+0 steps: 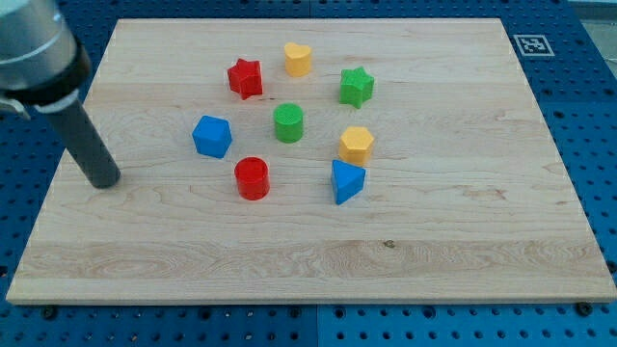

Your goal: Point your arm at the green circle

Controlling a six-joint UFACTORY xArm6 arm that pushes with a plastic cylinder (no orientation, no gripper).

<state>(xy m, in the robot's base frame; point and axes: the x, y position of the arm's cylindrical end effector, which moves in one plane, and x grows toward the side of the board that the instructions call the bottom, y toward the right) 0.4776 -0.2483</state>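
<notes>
The dark rod comes in from the view's top left corner and slants down onto the wooden board [463, 251], with my tip [104, 181] resting near the board's left edge. There are no fingers on this arm to be apart or together; it ends in the plain rod alone.

The green circle [288, 123] stands near the middle of the cluster of blocks, well apart from my tip, at roughly two o'clock from it. Between the two, closer to the circle, sits the blue cube [212, 136], at about nine o'clock from the green circle.

Around the green circle the other blocks form a loose ring. The red star [245, 78] is at about eleven o'clock, the yellow heart [298, 59] at twelve, and the green star [356, 87] at about two. The yellow hexagon [356, 145] lies at about four o'clock, with the blue triangle [346, 181] just below it, near five. The red cylinder [252, 178] sits at about seven o'clock. None of the blocks touches the green circle.

The board lies on a blue perforated table [588, 116], and a black-and-white marker [531, 43] sits off the board's top right corner.
</notes>
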